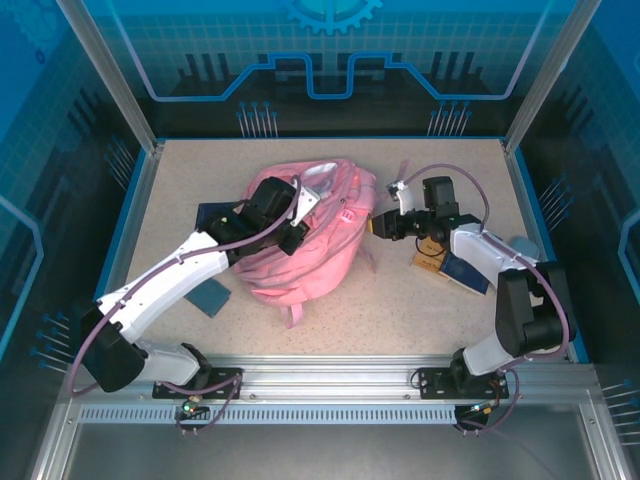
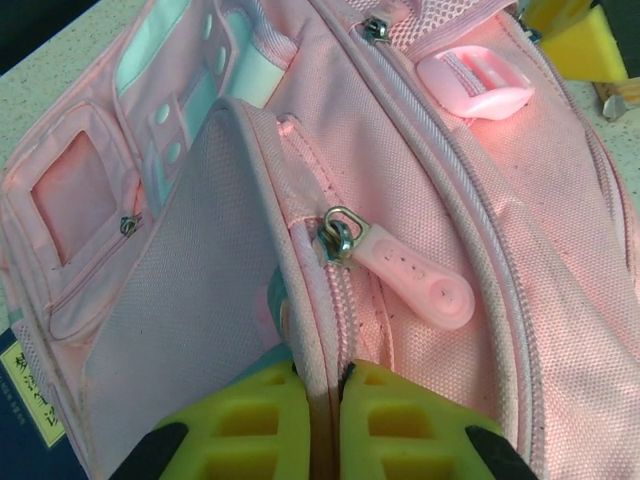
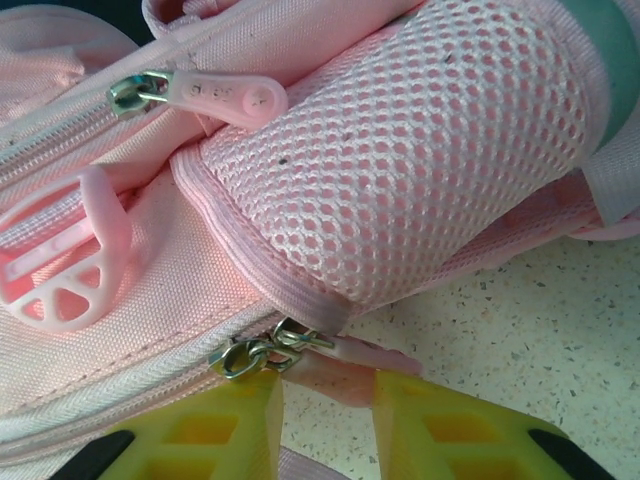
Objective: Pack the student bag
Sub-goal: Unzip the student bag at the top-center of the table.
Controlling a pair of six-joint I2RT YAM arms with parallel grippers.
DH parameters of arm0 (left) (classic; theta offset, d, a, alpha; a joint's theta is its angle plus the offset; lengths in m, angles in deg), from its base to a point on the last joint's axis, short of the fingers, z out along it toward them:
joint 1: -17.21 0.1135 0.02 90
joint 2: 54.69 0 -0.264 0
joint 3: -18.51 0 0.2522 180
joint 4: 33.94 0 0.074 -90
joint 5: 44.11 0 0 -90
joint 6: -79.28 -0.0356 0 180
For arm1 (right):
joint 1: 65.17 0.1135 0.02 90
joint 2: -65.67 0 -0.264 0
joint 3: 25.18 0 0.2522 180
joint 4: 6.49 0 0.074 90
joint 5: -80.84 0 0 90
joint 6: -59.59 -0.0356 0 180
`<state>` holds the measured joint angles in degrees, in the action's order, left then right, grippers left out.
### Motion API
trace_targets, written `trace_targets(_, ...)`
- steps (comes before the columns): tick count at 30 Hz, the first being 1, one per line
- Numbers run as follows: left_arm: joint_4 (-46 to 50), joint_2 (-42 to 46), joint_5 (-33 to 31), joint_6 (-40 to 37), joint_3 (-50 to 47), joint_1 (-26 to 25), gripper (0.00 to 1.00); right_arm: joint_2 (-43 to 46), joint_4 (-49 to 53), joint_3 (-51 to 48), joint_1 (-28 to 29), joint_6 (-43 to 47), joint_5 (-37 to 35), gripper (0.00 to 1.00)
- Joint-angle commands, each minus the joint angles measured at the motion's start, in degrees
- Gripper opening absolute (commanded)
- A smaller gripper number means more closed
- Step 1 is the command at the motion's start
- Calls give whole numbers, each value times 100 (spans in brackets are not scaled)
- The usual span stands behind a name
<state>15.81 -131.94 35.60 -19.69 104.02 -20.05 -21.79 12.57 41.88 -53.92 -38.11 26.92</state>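
The student bag [image 1: 312, 245] is a big pink backpack lying mid-table. My left gripper [image 1: 293, 232] reaches over it from the left. In the left wrist view the left gripper [image 2: 322, 378] is shut on the bag's [image 2: 480, 200] zip edge, just below a pink zip pull [image 2: 415, 280], and holds up the opened flap. My right gripper [image 1: 384, 228] is at the bag's right side. In the right wrist view the right gripper [image 3: 328, 388] is partly open, with a pink zip pull [image 3: 345, 362], not yet pinched, between its yellow fingertips [image 3: 245, 410], under the bag's mesh side pocket [image 3: 400, 150].
A blue booklet [image 1: 212, 296] lies left of the bag, another dark one [image 1: 214, 212] behind my left arm. A dark blue booklet [image 1: 463, 271] and a brown item [image 1: 431, 262] lie under my right arm. A yellow-labelled booklet [image 2: 22, 400] sits beside the bag.
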Motion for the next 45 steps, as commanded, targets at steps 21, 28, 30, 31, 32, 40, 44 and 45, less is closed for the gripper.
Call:
trace_targets(21, -869, 332, 346, 36, 8, 300, 0, 747, -69, -224, 108, 676, -85, 36)
trace_targets(28, -848, 403, 500, 80, 9, 420, 0, 399, 86, -10, 124, 629, 895, 47)
trace_targets(30, -839, 404, 507, 73, 6, 430, 0, 270, 223, 78, 132, 698, 908, 45)
trace_targets(31, -836, 399, 509, 72, -2, 453, 0, 229, 234, 99, 132, 721, 876, 43)
trace_targets(32, -831, 402, 526, 71, -3, 465, 0, 177, 243, 127, 132, 744, 857, 42)
trace_targets(40, -838, 465, 792, 62, -42, 572, 0, -154, 212, 328, 212, 943, 237, 35)
trace_targets(44, -838, 453, 889, 71, -33, 594, 0, -312, 178, 441, 247, 1062, 119, 30)
trace_targets(45, -839, 452, 889, 71, -33, 601, 0, -340, 175, 460, 263, 1080, 113, 30)
